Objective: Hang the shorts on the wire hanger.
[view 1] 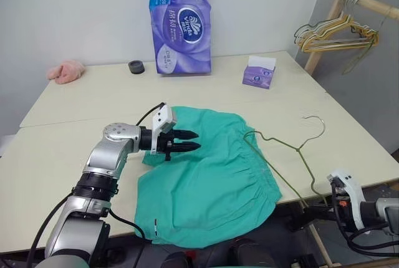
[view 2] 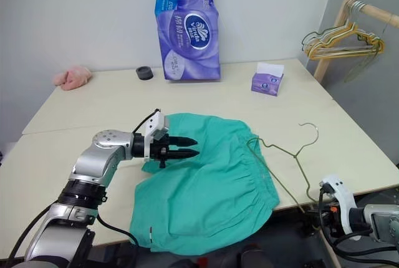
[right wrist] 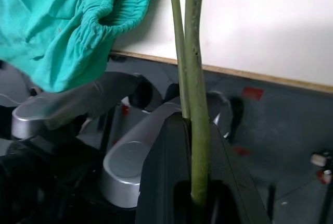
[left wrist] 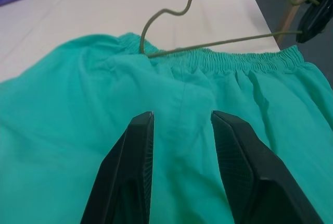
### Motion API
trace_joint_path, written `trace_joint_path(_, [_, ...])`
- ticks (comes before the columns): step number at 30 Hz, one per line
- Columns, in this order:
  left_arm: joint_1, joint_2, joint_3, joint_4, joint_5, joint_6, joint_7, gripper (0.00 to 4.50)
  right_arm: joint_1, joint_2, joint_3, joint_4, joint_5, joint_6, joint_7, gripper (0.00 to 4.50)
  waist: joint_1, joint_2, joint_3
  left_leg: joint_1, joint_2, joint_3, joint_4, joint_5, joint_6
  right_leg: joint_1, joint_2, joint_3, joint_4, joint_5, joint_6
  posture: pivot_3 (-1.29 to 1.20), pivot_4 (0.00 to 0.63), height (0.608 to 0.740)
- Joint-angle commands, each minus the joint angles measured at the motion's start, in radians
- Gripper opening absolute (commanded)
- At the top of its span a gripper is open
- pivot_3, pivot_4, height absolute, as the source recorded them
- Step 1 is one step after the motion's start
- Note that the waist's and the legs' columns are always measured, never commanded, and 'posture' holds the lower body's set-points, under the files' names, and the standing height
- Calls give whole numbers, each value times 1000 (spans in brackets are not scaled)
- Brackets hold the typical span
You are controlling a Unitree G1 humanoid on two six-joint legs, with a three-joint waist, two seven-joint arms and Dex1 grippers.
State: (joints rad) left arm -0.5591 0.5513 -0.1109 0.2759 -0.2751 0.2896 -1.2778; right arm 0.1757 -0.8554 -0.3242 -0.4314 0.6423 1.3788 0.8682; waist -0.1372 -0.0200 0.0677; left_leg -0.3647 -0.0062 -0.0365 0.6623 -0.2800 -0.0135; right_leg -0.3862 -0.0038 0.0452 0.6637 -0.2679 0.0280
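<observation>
Table [view 1: 75, 103] holds shorts [view 1: 206, 187]; left end effector [view 1: 190, 141] parted, empty; right end effector [right wrist: 190, 130] grips wire hanger [view 1: 293, 149].

Cream-white table [view 1: 75, 156], two tops joined, with a thin seam running across from 9 o'clock toward 3 o'clock. Behind it, at 12 o'clock, plain white wall [view 1: 75, 12], lit evenly and softly. At 2 o'clock, grey wall [view 1: 374, 87] and a light wooden clothes rail [view 1: 340, 15] standing beside the table corner, with a bunch of gold and green hangers [view 1: 330, 34] on it. On the far part of the table: tall purple tissue pack [view 1: 181, 22] at 12 o'clock, small black round object [view 1: 136, 67] just beside it, pink cloth [view 1: 66, 71] at 10 o'clock, small purple tissue box [view 1: 259, 72] at 1 o'clock. Under the near table edge, dark grey floor [right wrist: 291, 130].
</observation>
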Motion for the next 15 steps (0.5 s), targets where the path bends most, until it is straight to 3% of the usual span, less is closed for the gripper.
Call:
trace_joint_path(1, [7, -16, 52, -31, -14, -61, 63, 1833, -13, -20, -80, -9, 58, 9, 17, 0, 1, 0, 0, 0, 0, 0, 0, 0, 0, 0, 0, 0, 0, 0, 0, -185, 53, 740])
trace_joint_path(8, [7, -23, 62, 4, -3, -119, 109, 1833, 14, -31, -111, 10, 90, 16, -3, 0, 6, 0, 0, 0, 0, 0, 0, 0, 0, 0, 0, 0, 0, 0, 0, -182, 54, 740])
trace_joint_path(11, [1, -7, 44, 3, -22, -57, 71, 1833, -8, -20, -92, 31, 94, 20, -22, 0, 5, 0, 0, 0, 0, 1, 0, 0, 0, 0, 0, 0, 0, 0, 0, -180, 53, 740])
trace_joint_path(15, [17, 29, 17, -40, -15, -24, 17, 2670, -25, -16, -81, 66, 103, 31, -35, 0, 2, 0, 0, 0, 0, 1, -1, 0, 0, 0, 1, 0, 0, 0, 0, -173, 53, 740])
